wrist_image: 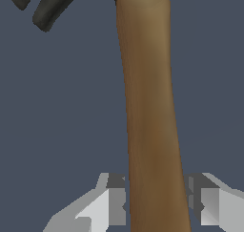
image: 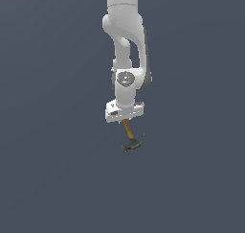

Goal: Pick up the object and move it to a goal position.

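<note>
Orange-brown handle of the hammer (image: 129,135) runs straight down out of the gripper (image: 124,118), which is clamped snug on its top end, dark head dangling lowest in mid-air, tilted slightly.

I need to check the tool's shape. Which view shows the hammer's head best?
The exterior view: the hammer hangs below the gripper, its dark head whole. The wrist view shows mostly handle and only the claw tips.

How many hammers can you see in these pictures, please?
1: the hammer hangs head-down from the gripper, whose fingers close on its wooden handle. Nothing else is visible.
</note>
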{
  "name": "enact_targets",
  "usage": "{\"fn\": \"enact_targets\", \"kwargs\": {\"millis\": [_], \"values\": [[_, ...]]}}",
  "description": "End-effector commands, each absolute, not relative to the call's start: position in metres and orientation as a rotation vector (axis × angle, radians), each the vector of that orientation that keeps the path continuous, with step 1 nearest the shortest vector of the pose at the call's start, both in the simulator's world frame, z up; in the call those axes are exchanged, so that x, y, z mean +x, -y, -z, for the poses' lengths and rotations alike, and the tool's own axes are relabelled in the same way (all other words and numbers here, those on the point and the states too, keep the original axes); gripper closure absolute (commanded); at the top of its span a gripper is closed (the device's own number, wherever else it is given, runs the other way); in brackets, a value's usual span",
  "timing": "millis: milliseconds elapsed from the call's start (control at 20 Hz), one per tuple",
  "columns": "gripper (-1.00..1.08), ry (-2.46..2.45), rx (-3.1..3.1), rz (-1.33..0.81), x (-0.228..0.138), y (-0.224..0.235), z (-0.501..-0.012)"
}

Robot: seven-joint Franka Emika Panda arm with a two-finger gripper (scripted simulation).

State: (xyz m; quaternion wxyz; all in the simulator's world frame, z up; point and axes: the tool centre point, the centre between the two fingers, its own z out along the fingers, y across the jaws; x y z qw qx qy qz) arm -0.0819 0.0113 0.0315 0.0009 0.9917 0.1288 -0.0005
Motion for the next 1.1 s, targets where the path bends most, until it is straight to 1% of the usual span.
{"fn": "enact_targets", "kwargs": {"millis": [0,550,800,1050], "values": [[1.08,-0.406,3.113,-0.004,-0.082,-0.014,-0.043],[1.08,-0.412,3.114,-0.001,-0.089,-0.031,-0.104],[1.08,-0.413,3.114,0.000,-0.090,-0.034,-0.114],[1.08,-0.413,3.114,0.000,-0.089,-0.034,-0.112]]}}
